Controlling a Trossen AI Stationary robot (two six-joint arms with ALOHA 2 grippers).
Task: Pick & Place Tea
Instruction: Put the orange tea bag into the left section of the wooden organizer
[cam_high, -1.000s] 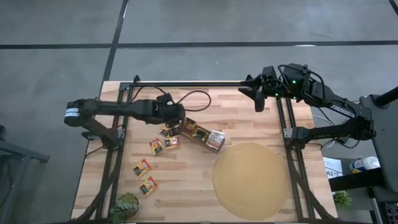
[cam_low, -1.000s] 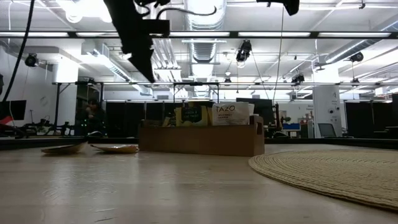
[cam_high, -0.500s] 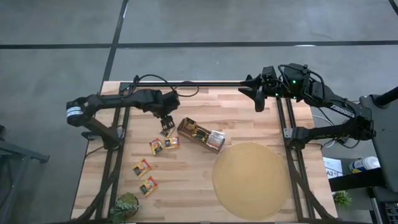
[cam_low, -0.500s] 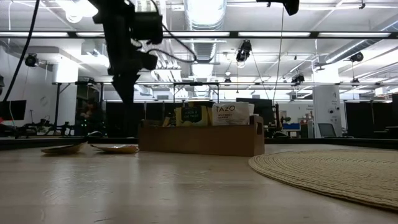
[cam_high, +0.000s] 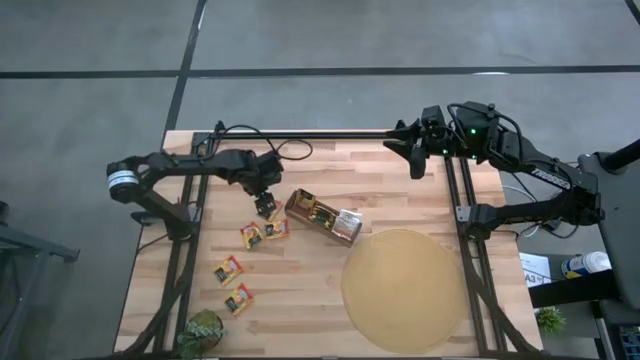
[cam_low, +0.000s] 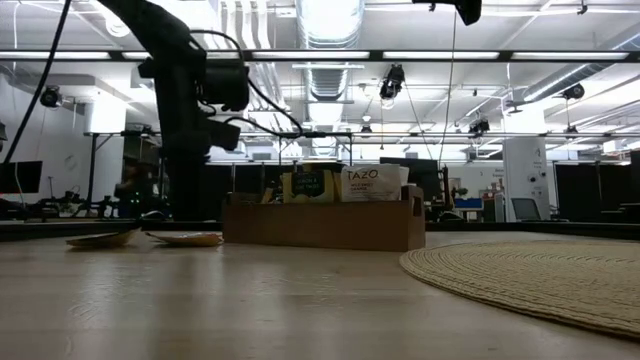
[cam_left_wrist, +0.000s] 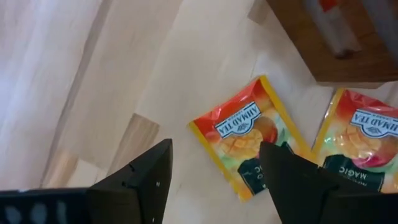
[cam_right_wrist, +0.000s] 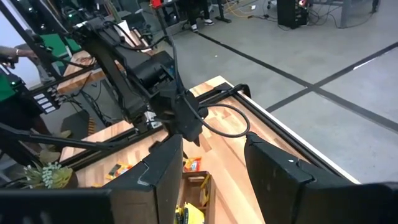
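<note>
My left gripper (cam_high: 265, 202) hangs open and low over the table, just left of the brown box (cam_high: 322, 217). In the left wrist view its fingertips (cam_left_wrist: 155, 163) straddle an orange-red tea sachet (cam_left_wrist: 247, 135) lying flat on the wood, with nothing held. A second sachet (cam_left_wrist: 362, 138) lies beside it against the box (cam_left_wrist: 329, 43). More loose sachets (cam_high: 250, 235) (cam_high: 229, 270) (cam_high: 239, 298) lie toward the front left. Sachets (cam_low: 372, 183) stand upright in the box (cam_low: 320, 225). My right gripper (cam_high: 416, 165) waits open at the back right, high above the table.
A big round tan mat (cam_high: 405, 290) covers the front right. A small potted plant (cam_high: 205, 331) sits at the front left corner. Black frame rails (cam_high: 330, 133) run along the back and both sides of the table.
My left gripper has opened, pulled back from the box's left end and dropped lower over the loose sachet beside it. The right arm has not moved.
</note>
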